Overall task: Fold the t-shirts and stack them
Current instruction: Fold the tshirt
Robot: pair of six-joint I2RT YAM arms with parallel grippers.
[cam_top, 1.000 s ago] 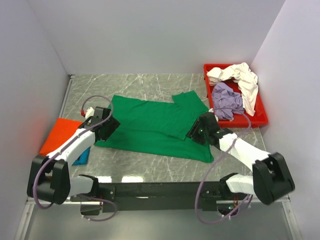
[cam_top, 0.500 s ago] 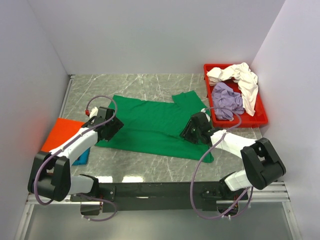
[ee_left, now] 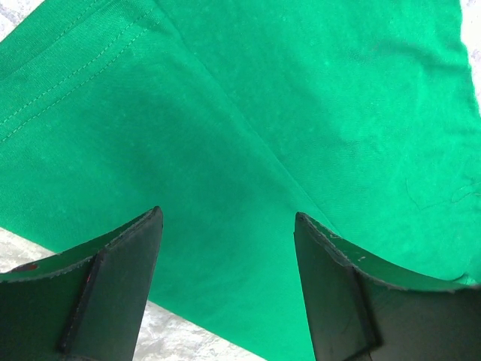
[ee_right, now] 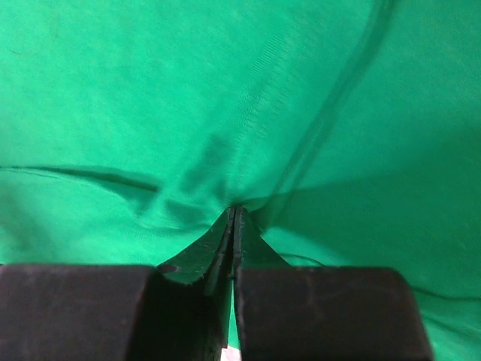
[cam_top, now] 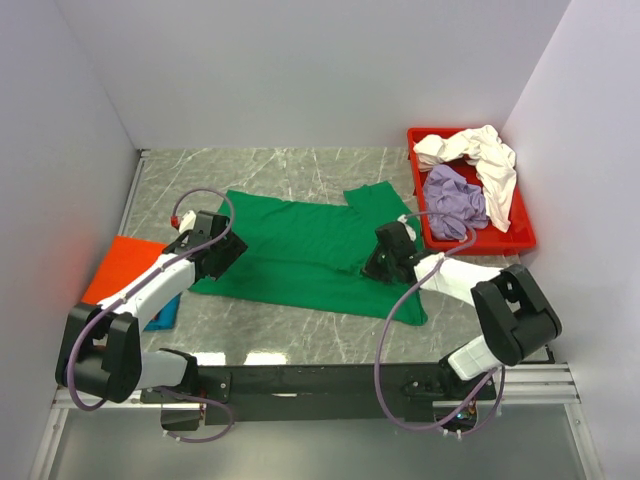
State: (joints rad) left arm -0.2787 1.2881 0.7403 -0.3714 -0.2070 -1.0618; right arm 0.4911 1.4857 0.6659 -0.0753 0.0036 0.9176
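- The jaws of the right arm point(cam_top: 450, 278) stood wide a second ago. They have now come together on a small pinch of the green t-shirt point(cam_top: 300, 250), and the wrist view shows the cloth point(ee_right: 240, 113) puckering up into the closed tips.
- To get there, that arm has swung in from the right side. Its tips now sit on the right part of the shirt, below the sleeve that sticks out past the back edge.
- I read this as the grasp for a fold just made. The lift and carry-over are not yet begun.
- Whether the pinch takes one layer or two I cannot tell, as the tips hide the seam.
- The left arm point(cam_top: 150, 290) has hardly shifted. Its jaws remain wide and hold nothing, poised over the left part of the shirt point(ee_left: 248, 113) near its edge, with grey surface point(ee_left: 173, 338) showing just past it.
- The green shirt lies spread in the middle of the surface point(cam_top: 300, 170), mostly flat, and is the only one being folded.
- An orange t-shirt point(cam_top: 120, 265) lies at the far left with a teal t-shirt point(cam_top: 165, 312) peeking out beside it, both partly under the left arm.
- The red tray point(cam_top: 520, 245) at the right holds a crumpled cream t-shirt point(cam_top: 480, 150) and a lavender t-shirt point(cam_top: 455, 200), still unfolded.
- The tray sits near the right arm, so a wide sweep could clip it.
- That arm's cable point(cam_top: 395, 320) also loops over the shirt's near corner and might drag it.
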